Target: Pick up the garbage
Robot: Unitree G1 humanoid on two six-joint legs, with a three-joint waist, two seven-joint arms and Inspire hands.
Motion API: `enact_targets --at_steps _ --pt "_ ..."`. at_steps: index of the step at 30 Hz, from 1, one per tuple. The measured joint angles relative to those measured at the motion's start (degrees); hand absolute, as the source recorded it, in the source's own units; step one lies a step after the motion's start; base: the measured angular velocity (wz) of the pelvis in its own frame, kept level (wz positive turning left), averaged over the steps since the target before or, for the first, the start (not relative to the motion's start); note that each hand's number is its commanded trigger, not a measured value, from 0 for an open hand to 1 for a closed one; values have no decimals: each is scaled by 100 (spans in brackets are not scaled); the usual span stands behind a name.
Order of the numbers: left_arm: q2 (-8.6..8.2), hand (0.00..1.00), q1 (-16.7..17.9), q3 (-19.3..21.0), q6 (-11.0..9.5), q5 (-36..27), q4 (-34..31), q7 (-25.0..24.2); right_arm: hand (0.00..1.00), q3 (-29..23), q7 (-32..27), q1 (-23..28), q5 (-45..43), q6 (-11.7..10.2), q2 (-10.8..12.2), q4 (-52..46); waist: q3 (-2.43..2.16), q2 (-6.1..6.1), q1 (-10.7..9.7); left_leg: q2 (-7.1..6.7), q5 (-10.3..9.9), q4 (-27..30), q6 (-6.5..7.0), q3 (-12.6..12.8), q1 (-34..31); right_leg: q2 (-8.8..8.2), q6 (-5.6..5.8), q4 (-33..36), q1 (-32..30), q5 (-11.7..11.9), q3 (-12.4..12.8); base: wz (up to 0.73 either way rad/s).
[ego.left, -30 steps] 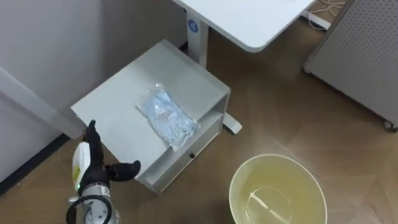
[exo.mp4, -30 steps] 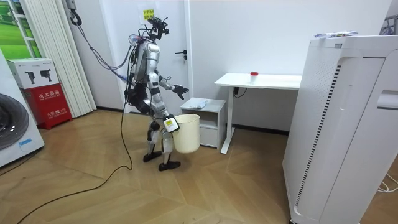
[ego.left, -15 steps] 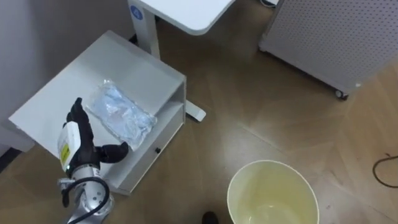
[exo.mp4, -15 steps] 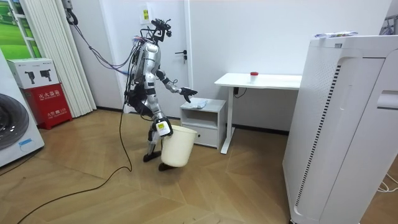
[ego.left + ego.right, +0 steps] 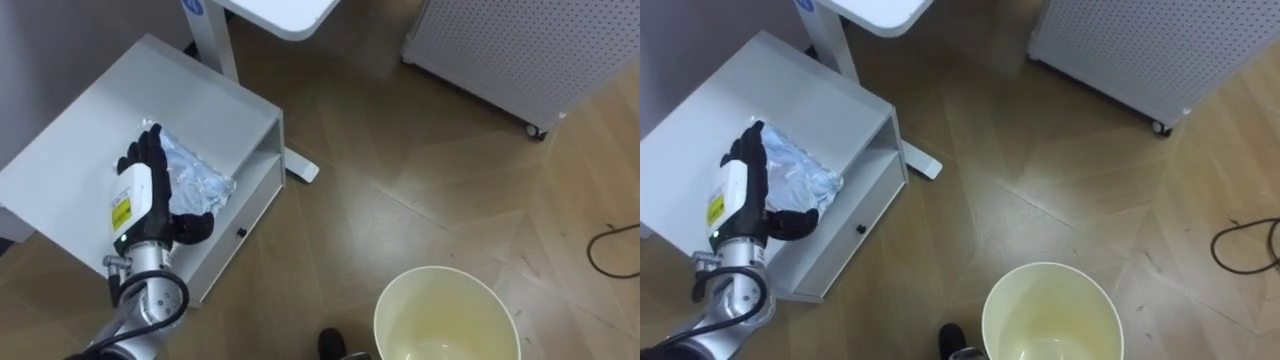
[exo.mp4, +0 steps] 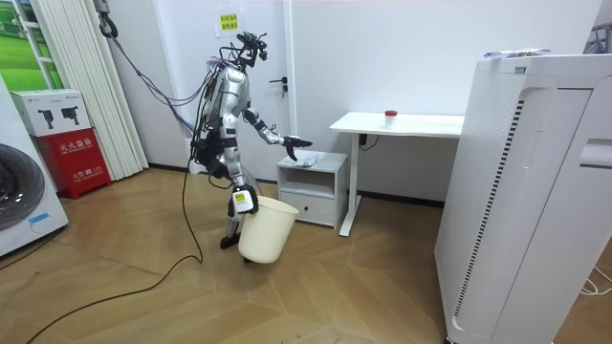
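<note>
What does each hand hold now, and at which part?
Right hand: the pale bin, by its rim. Left hand: nothing; it is open over the plastic bag.

The two eye views look steeply down from the robot's head, close above a white cabinet (image 5: 205, 100) and the wooden floor (image 5: 400, 180). A cream bucket (image 5: 445, 315) lies at their bottom edge and a desk (image 5: 270, 10) corner at the top. The right eye sits slightly to one side, so everything lies a little further left in it. The room view stands well off, faces the white wall (image 6: 382, 48) and sees the whole robot side-on. All three views share cabinet, desk and bucket.
</note>
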Motion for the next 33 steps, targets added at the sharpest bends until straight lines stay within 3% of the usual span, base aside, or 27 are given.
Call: enact_targets --at_steps 7,11,16,25,27,28,29,31,32,33 --pt "-13 0 -8 -150 124 371 61 -70 100 9 94 -7 402 31 -32 -46 4 -5 -26 -8 -13 74 6 31 -116 -1 -10 114 -155 -13 57 0" --pt "-14 0 -20 -165 331 374 560 -370 100 4 127 13 468 206 -42 -53 4 -4 -85 -22 -15 86 1 25 -121 -11 -22 173 -175 -38 54 2" --pt "-10 0 -17 -162 603 367 731 -719 100 -3 127 38 484 248 -82 -92 2 -6 -80 -24 -17 86 -4 2 -153 -1 -22 158 -203 -39 50 0" --pt "-36 0 -19 -234 821 359 890 -1260 100 51 3 86 512 253 -78 -331 -12 -2 -89 -18 -10 83 -2 -21 -210 -15 -23 102 -207 -34 5 0" --pt "-31 5 -21 -276 867 358 896 -1316 100 55 -74 83 513 257 -78 -405 -21 8 -79 -25 -9 76 -1 -20 -211 -40 -17 95 -206 -17 -4 0" --pt "-31 11 -21 -276 871 358 900 -1331 100 55 -93 83 514 258 -78 -417 -22 10 -81 -28 -8 76 0 -19 -211 -48 -17 96 -206 -16 -10 0" --pt "-31 42 -22 -276 883 358 903 -1372 100 56 -139 83 515 258 -71 -437 -23 12 -80 -31 -8 76 1 -17 -208 -56 -17 99 -204 -15 -13 0" --pt "-30 68 -29 -271 894 361 916 -1381 100 56 -190 83 515 256 -57 -463 -27 9 -76 -40 -6 74 5 -14 -195 -61 -14 101 -199 -13 -7 0" --pt "-24 91 -41 -257 899 361 912 -1340 100 57 -196 83 514 256 -56 -469 -32 11 -69 -49 -2 69 11 -11 -187 -64 -9 100 -197 -10 1 0" --pt "-16 100 -57 -239 899 361 908 -1290 100 56 -201 83 514 257 -57 -469 -34 11 -63 -54 0 66 15 -10 -183 -67 -7 101 -195 -9 2 0"
